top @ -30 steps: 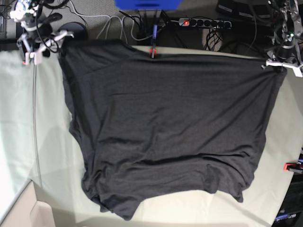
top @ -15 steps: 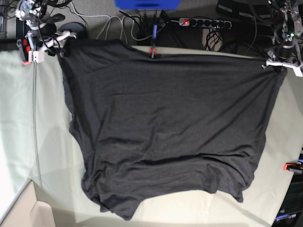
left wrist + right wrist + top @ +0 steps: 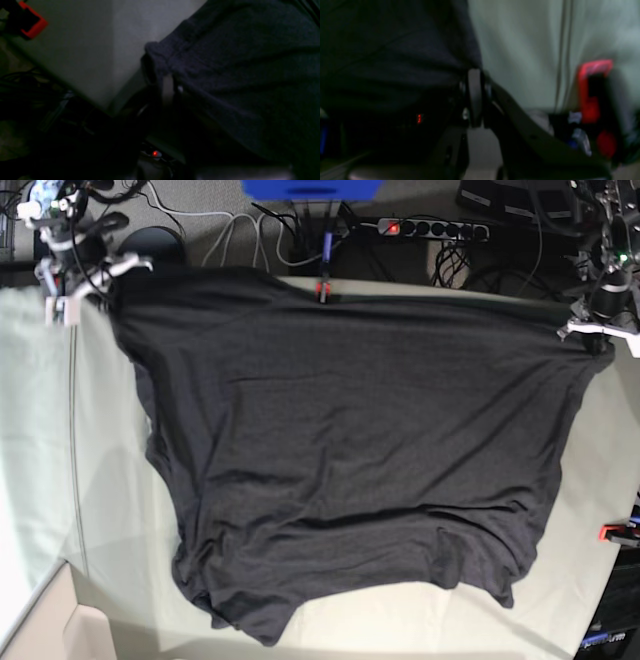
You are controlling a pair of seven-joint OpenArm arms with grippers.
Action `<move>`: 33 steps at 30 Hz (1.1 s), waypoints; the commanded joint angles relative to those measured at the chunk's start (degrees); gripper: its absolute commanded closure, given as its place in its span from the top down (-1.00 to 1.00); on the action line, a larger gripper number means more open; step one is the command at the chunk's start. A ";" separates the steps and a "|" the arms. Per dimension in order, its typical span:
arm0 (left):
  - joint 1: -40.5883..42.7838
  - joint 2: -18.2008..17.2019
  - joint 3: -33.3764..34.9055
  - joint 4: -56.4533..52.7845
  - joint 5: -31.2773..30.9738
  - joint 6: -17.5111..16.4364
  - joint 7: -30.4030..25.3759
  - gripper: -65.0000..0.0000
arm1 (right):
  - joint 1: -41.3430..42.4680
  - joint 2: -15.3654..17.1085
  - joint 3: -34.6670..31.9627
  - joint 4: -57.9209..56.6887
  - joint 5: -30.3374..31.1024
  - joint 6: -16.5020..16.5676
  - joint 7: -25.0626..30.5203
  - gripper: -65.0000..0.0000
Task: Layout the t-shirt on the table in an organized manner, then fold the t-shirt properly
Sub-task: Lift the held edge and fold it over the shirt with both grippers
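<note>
The dark charcoal t-shirt [image 3: 350, 450] lies spread on the pale grey-green table [image 3: 60, 460], plain side up, with no print showing. Its near hem is wrinkled. My right gripper [image 3: 108, 272] is shut on the shirt's far-left corner at the table's back edge. The right wrist view shows the gripper [image 3: 475, 75] pinching the dark fabric [image 3: 395, 50]. My left gripper [image 3: 597, 332] is shut on the far-right corner. In the left wrist view it [image 3: 165, 82] holds a bunched fold of shirt [image 3: 237, 62].
A red clamp [image 3: 322, 288] sits at the back edge beside the shirt, and another [image 3: 612, 531] at the right edge. A power strip [image 3: 430, 227] and cables lie behind the table. A beige box-like object sits at the table's front-left corner.
My right gripper has closed on the far-left shirt corner. My left gripper has shifted slightly right and down with its corner.
</note>
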 commanded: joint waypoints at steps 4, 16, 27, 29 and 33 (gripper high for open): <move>-0.17 -1.01 -0.65 0.47 0.10 -0.10 -1.28 -1.00 | 0.59 -0.42 0.76 2.43 0.75 0.23 1.14 -1.00; -5.36 -1.10 -0.56 0.47 0.10 -0.10 -1.28 -1.00 | 8.33 -0.34 2.61 2.34 0.31 0.23 1.05 -1.00; -12.83 -1.10 -0.12 -0.06 0.19 -0.10 -1.19 -1.00 | 17.64 -0.34 2.34 -2.23 0.31 0.23 1.05 -1.00; -14.50 -1.10 -0.12 -1.02 0.19 -0.10 -1.19 -1.00 | 19.75 0.02 2.34 -4.96 0.31 0.23 1.05 -1.00; -18.81 -1.10 -0.12 -5.24 0.19 -0.10 -1.19 -0.99 | 23.97 1.16 2.25 -9.70 0.22 0.23 1.05 -1.00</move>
